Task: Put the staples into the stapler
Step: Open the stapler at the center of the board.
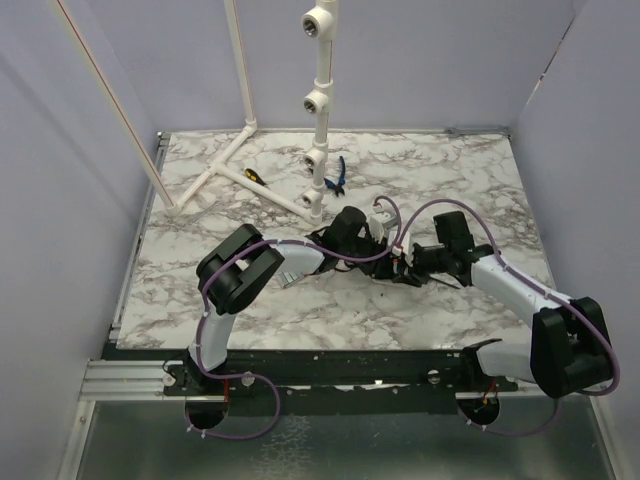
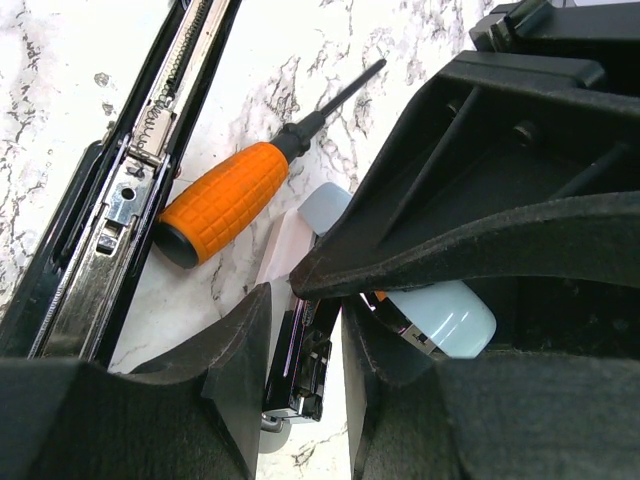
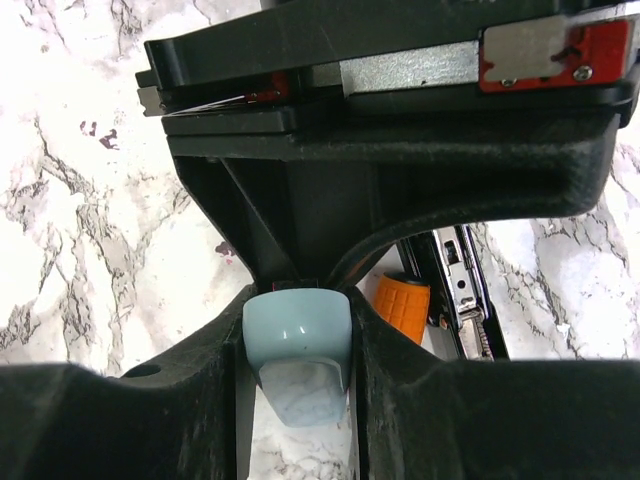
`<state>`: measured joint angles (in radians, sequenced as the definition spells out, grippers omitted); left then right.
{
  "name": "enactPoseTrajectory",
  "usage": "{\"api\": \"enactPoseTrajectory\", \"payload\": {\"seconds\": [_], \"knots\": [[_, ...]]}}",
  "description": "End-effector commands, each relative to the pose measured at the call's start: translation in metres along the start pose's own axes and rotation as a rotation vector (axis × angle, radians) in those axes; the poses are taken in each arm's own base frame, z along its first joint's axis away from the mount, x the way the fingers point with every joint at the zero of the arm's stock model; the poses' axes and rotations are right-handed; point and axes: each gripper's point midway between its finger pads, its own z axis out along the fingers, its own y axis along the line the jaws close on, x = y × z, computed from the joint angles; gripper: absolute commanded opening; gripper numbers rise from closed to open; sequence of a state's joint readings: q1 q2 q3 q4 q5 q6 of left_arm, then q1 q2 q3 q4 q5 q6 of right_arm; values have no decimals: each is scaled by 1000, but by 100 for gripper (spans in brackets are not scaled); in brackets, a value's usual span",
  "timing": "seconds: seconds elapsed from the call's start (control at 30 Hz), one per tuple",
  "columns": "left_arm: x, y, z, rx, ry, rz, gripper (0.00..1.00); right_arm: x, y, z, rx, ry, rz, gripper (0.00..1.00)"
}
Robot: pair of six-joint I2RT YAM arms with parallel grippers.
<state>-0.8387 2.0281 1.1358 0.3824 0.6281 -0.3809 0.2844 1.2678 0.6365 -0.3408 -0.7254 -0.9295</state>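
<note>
The stapler (image 2: 110, 200) lies open on the marble table (image 1: 450, 180), its metal channel and spring bared. Both its ends run out of the left wrist view, and in the top view I cannot pick it out among my two wrists. Just beside the stapler rests the orange-handled screwdriver (image 2: 225, 200), its dark shaft angled away from it. On the far side of the screwdriver from the stapler, my right gripper (image 3: 298, 300) is clamped on the pale teal bar (image 3: 298, 340), most of whose length is lost behind my own fingers. On that same side of the stapler, my left gripper (image 2: 300, 310) flanks a slim black-and-metal piece (image 2: 298, 375). Whether the fingers actually pinch it I cannot tell, nor what it is. A whitish flat piece (image 2: 285, 250) next to it is mostly covered.
</note>
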Motion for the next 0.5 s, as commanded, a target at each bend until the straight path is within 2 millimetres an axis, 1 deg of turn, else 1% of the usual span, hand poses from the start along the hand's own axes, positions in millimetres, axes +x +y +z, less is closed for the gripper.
{"api": "enactPoseTrajectory", "payload": {"seconds": [0.0, 0.17, 0.27, 0.47], "knots": [[1, 18, 1, -86, -32, 23, 32, -11, -2, 0, -3, -9, 20, 16], [12, 28, -3, -124, -21, 11, 29, -17, -9, -9, 48, -4, -11, 7], [21, 37, -5, -160, -6, 5, 25, -19, -12, -15, 72, 0, -18, 6], [41, 54, -8, -220, 45, -3, 14, -13, -11, -20, 84, 5, 11, 3]]}}
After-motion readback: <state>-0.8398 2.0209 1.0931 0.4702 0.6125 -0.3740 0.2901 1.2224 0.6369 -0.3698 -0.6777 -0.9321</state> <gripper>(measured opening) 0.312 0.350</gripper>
